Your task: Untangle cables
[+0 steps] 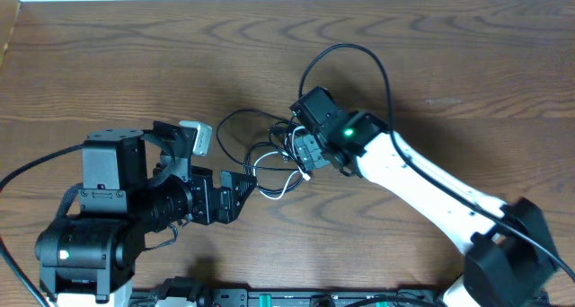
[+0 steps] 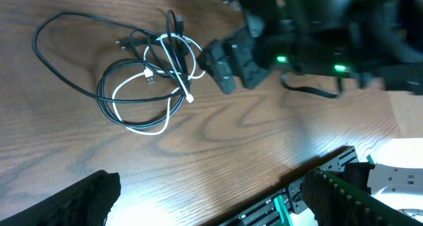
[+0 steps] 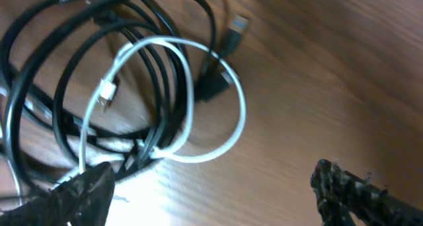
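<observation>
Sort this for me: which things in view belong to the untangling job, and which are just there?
Part of the job:
- black cables and white cable, tangled in one coil
- left gripper and right gripper, both open

Just there:
- thick black cable looping off the right arm
- wooden table

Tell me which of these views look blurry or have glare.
Overhead: sharp, evenly lit. Left wrist: cables crisp, right gripper blurred, bright patch lower right. Right wrist: soft throughout, its fingertips out of focus, glare on the table below the white cable.
</observation>
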{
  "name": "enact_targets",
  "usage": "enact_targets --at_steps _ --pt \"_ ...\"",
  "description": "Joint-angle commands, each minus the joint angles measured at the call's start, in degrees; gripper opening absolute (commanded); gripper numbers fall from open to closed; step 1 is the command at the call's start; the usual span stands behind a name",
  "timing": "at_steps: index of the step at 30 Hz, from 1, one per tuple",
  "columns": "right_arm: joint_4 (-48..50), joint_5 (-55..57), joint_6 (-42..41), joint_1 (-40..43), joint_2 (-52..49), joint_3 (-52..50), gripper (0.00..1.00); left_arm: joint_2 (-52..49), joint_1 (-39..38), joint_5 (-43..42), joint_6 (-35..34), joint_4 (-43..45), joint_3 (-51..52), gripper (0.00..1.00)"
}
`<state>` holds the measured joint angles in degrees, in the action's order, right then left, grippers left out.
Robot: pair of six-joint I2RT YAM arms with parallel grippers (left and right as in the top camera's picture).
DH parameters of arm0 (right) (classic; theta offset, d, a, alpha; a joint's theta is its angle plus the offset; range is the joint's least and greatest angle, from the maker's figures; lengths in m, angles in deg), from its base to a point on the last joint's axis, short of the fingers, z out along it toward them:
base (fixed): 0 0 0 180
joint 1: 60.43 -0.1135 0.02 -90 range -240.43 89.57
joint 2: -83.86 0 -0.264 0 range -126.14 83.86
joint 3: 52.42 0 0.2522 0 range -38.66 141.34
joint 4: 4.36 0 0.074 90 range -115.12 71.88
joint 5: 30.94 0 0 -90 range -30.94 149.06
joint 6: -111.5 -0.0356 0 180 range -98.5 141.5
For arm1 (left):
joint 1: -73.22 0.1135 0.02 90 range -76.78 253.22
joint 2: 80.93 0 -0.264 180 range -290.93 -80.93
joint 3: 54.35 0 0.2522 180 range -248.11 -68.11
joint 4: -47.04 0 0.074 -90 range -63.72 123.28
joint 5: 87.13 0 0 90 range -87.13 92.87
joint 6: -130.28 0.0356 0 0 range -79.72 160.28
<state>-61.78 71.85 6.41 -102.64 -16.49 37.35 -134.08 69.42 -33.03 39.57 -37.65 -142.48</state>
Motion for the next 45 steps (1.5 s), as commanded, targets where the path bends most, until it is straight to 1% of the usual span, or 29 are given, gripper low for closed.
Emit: enact_targets --at_steps 1,4,5,6,16,20,26,28,29,30,33,40,45 --pt "2.7 -0.9 1.0 1.0 -3.7 -0.2 0.83 0.2 0.1 -0.6 1.4 -0.1 -0.6 0.93" --pt "6.6 -1.0 1.0 2.2 -7.0 -0.2 0.66 0.2 0.1 -0.6 1.4 -0.2 -0.6 0.93" --pt "7.5 -1.0 1.0 2.5 -7.8 -0.2 0.61 0.2 0.1 -0.6 1.4 -0.3 -0.6 0.93" --pt "8.5 -1.1 1.0 2.9 -8.6 -0.2 0.59 0.2 0.1 -0.6 1.4 -0.4 -0.6 0.93" --pt "14.4 -6.2 0.9 4.3 -11.0 -0.2 0.58 0.2 0.1 -0.6 1.4 -0.6 -0.6 0.93" --pt "15.8 -8.2 -0.5 4.1 -12.3 -0.2 0.48 0.2 0.1 -0.6 1.4 -0.7 -0.6 0.93" --pt "16.0 -8.9 -0.8 3.9 -14.5 -0.2 0.41 0.2 0.1 -0.5 1.4 -1.7 -0.6 0.93" --pt "15.9 -8.9 -0.7 3.9 -14.7 -0.2 0.37 0.2 0.1 -0.5 1.4 -1.9 -0.6 0.93" --pt "15.8 -8.9 -0.7 3.9 -14.8 -0.2 0.34 0.2 0.1 -0.5 1.4 -2.1 -0.6 0.93" --pt "15.8 -8.9 -0.7 3.9 -14.8 -0.2 0.29 0.2 0.1 -0.5 1.4 -2.1 -0.6 0.93" --pt "15.8 -8.9 -0.8 3.9 -14.8 -0.2 0.01 0.2 0.1 -0.5 1.4 -2.3 -0.6 0.93" --pt "14.3 -8.9 -3.4 3.9 -14.7 -0.2 0.01 0.2 0.1 -0.5 1.4 -2.3 -0.6 0.93" --pt "12.1 -8.9 -3.5 3.9 -13.1 0.2 0.01 0.2 0.1 -0.5 1.6 -2.3 -0.6 0.93"
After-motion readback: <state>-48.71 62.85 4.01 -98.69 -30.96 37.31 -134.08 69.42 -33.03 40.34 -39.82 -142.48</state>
